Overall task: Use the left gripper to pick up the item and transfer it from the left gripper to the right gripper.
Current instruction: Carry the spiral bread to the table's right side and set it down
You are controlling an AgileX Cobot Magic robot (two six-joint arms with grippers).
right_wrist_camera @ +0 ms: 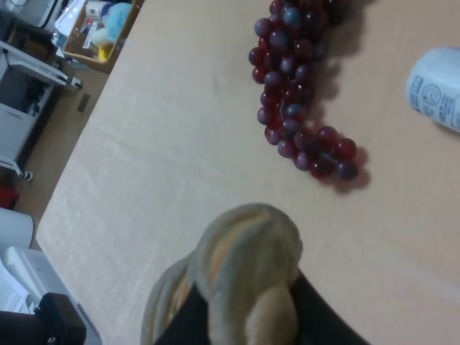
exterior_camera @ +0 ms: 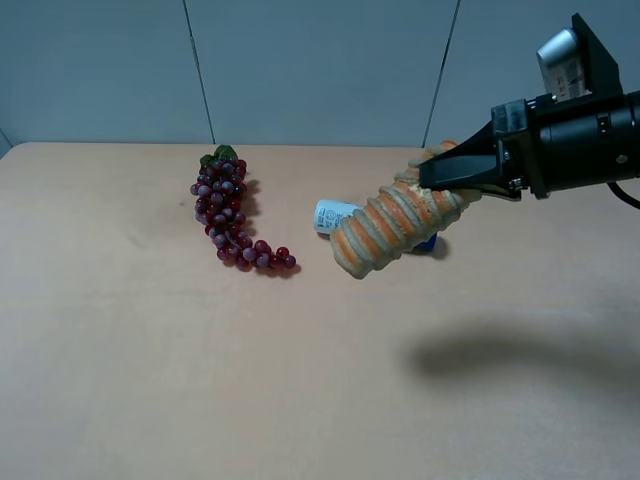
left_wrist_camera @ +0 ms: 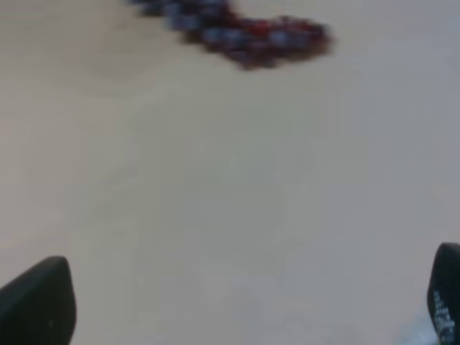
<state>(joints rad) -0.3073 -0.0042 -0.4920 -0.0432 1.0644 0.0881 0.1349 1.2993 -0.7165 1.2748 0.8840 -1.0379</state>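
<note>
Exterior high view: loaf [exterior_camera: 395,225] is in the air, clamped at one end by the right gripper [exterior_camera: 440,178]. Its long axis slants from the fingers down toward the tube [exterior_camera: 335,216], free end pointing to the left side. Left wrist view: left gripper [left_wrist_camera: 241,302] spread wide and empty, facing only table [left_wrist_camera: 215,201] and blurred grapes [left_wrist_camera: 244,32]. Judged: transfer done; only the right arm is at the loaf.

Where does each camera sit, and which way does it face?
Exterior high: mounted high, looking down over the tan table to the grey wall; shows the right hand holding the ridged tan toy bread loaf.
Left wrist: above the table, looking down; the open left hand frames it.
Right wrist: behind the right hand, looks along the gripped loaf.
All share the purple grape bunch.
</note>
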